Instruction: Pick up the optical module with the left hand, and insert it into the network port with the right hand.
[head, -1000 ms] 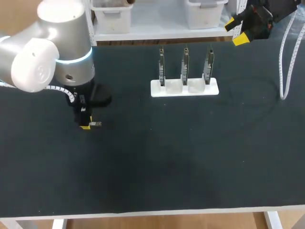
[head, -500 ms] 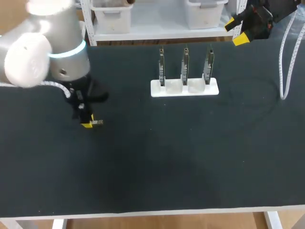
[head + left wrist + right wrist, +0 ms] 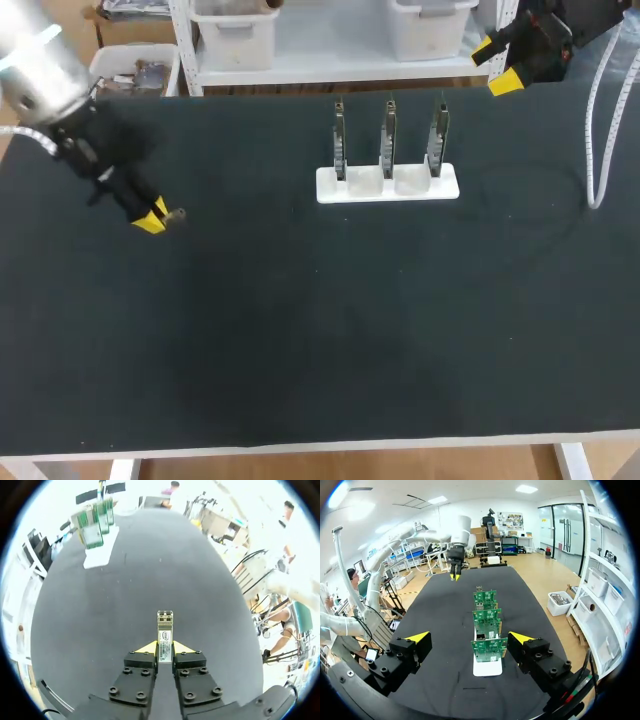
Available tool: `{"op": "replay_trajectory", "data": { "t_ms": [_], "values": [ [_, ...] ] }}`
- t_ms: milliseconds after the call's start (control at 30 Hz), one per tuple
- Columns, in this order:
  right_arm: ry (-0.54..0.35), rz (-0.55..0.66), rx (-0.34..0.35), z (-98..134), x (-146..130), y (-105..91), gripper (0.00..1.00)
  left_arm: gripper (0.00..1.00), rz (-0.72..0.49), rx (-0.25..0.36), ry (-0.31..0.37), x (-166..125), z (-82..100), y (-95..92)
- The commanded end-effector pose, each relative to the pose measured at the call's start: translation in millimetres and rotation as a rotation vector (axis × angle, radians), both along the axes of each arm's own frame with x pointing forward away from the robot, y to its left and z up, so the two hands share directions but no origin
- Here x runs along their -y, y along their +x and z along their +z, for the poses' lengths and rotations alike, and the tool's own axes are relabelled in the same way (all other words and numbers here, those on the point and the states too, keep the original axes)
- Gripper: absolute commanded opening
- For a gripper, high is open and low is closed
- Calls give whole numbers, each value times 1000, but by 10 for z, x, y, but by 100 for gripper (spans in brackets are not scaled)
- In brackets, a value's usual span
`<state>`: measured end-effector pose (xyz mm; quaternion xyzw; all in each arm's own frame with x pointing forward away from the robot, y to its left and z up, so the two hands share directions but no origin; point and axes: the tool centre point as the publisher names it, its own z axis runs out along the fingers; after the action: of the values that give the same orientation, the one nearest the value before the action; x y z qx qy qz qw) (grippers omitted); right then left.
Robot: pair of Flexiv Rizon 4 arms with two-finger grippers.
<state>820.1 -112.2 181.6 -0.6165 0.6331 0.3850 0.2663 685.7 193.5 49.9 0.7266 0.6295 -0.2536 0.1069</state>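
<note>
swinging back and outward over the last second, my left arm now hangs over the far left of the black-matted table, well apart from the white rectangular stand that holds three upright green circuit boards. the right gripper sits at the far right corner, its yellow fingers spread wide with nothing held. the left gripper is clenched on the small silver metal optical module, which juts forward past its tips.

Silver optical module, black table
</note>
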Motion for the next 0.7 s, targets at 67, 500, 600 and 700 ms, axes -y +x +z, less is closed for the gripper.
{"op": "replay_trajectory", "data": {
  "t_ms": [67, 500, 600, 700],
  "values": [
    [36, 315, -224, 9, 3, 84, 100, 0, -21, -50, -306, -24, 16, -6],
    [36, 315, -224, 9, 3, 84, 100, 0, 6, -72, -191, 31, 11, -22],
    [36, 315, -224, 9, 3, 84, 100, 0, 6, -72, -191, 31, 11, -22],
    [36, 315, -224, 9, 3, 84, 100, 0, 7, -71, -192, 31, 1, -41]
  ]
}}
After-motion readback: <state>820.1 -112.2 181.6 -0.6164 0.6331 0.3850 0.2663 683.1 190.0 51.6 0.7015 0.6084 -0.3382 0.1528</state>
